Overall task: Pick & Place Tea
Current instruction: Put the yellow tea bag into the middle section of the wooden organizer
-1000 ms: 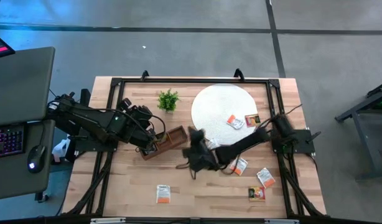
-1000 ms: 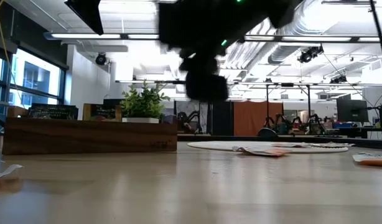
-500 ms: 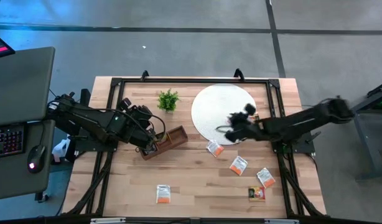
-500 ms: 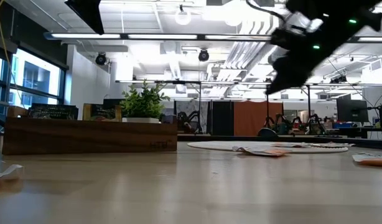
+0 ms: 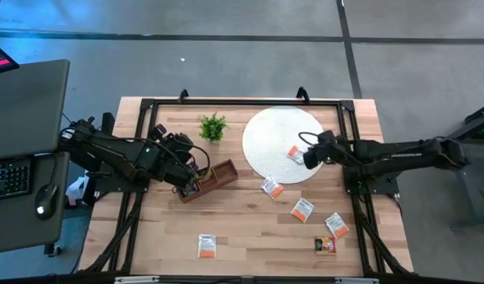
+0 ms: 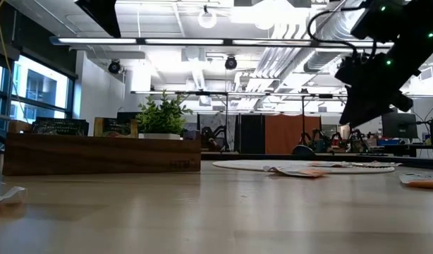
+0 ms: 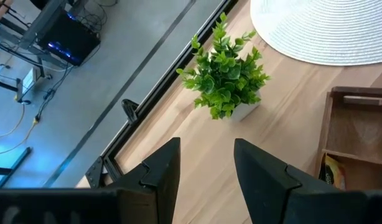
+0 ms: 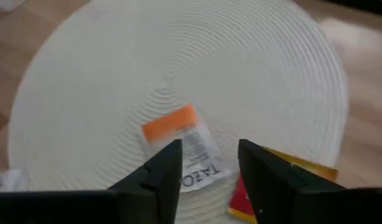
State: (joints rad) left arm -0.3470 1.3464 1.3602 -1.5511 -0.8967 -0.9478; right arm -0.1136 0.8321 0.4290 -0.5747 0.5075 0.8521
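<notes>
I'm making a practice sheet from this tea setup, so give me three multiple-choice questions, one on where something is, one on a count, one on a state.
1. Where is the right gripper?
A. over the white mat
B. over the wooden tray
C. beside the plant

2. How many tea sachets lie on bare wood?
A. two
B. five
C. nine

3. The right gripper's fingers are:
A. shut on a sachet
B. open, empty
C. hidden

Answers: 1 A, high view shows it above the mat's right side. 2 B, five sachets lie off the mat. 3 B, the wrist view shows mat between its fingers.

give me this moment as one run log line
right gripper: open, empty, over white mat above orange-white sachet | left gripper: open, by tray
</notes>
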